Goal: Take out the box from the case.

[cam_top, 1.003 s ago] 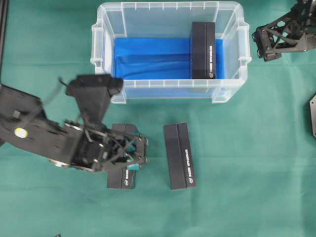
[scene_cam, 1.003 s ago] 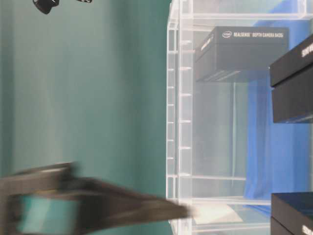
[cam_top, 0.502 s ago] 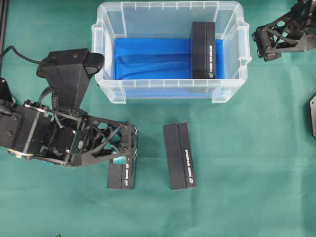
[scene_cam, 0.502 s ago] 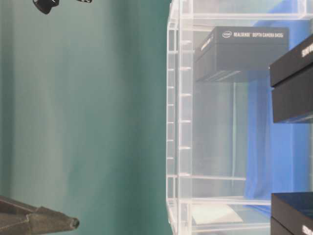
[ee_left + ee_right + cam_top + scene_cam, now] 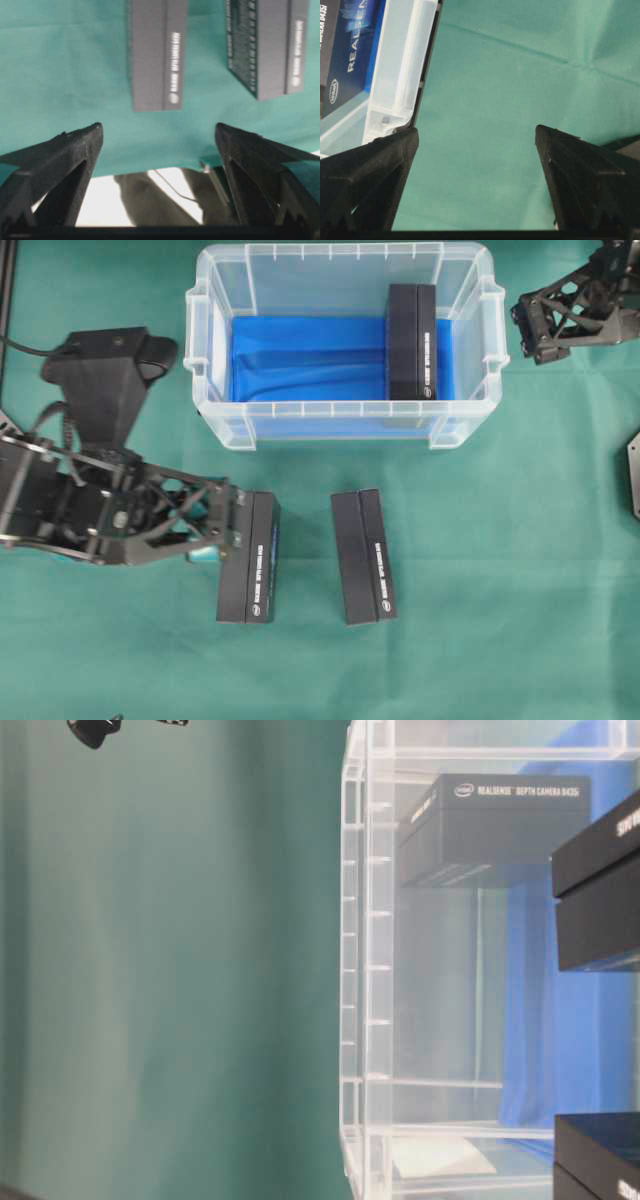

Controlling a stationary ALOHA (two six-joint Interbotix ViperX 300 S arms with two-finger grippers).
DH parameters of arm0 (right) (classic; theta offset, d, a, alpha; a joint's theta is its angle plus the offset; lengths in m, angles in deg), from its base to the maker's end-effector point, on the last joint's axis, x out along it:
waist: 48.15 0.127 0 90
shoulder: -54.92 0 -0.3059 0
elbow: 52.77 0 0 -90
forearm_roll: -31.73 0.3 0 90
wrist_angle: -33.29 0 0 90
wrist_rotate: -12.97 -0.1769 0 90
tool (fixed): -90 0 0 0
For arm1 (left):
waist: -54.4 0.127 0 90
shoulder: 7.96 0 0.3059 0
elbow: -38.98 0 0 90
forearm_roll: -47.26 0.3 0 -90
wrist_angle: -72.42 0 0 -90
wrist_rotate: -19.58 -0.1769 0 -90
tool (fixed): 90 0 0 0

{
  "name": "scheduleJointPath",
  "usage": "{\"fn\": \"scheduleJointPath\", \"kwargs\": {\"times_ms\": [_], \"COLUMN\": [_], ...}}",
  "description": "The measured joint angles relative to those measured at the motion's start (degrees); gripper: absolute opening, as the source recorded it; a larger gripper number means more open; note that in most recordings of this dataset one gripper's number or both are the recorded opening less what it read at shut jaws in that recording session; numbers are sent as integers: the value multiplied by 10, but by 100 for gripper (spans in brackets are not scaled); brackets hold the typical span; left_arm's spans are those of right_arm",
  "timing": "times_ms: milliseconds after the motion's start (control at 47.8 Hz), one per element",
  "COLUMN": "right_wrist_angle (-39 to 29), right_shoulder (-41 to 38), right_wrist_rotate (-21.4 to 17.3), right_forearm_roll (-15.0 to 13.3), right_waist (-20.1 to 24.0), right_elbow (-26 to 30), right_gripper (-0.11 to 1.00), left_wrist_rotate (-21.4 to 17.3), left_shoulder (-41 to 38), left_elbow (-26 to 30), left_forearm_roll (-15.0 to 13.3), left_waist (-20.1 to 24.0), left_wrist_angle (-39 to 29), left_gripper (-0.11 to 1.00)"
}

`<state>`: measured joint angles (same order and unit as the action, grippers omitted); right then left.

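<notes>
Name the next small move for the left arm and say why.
Probably draw the open left gripper back to the left, away from the case: one box is still inside it, two boxes already lie on the cloth, and the gripper holds nothing.

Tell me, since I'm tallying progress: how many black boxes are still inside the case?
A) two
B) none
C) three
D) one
D: one box stands at the right end of the case, while two others lie on the green cloth in front of it.
</notes>
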<state>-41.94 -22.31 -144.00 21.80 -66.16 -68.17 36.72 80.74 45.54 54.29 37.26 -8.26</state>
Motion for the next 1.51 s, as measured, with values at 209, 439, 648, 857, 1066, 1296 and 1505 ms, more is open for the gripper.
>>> {"fn": "scheduleJointPath", "kwargs": {"times_ms": [209,439,648,857,1066,1296,1505], "right_wrist_angle": [-6,-9,-11,-12,-12,-20,-20], "right_shoulder": [0,-1,0,0,0,0,0], "right_wrist_rotate": [-1,-7,-11,-11,-11,-11,-14], "right_forearm_roll": [0,0,1,0,0,0,0], "right_waist": [1,0,0,1,1,1,1], "right_elbow": [0,0,0,0,0,0,0], "right_gripper": [92,92,92,92,92,92,92], "left_wrist_rotate": [8,8,4,-40,-114,-230,-332], "left_shoulder": [58,101,111,114,127,141,141], "left_elbow": [-48,-86,-96,-98,-105,-120,-128], "left_forearm_roll": [-1,-1,-1,-2,-2,-5,-28], "left_waist": [-23,-33,-32,7,89,199,301], "left_wrist_angle": [-20,-30,-37,-72,-76,-77,-76], "left_gripper": [99,99,99,99,99,99,99]}}
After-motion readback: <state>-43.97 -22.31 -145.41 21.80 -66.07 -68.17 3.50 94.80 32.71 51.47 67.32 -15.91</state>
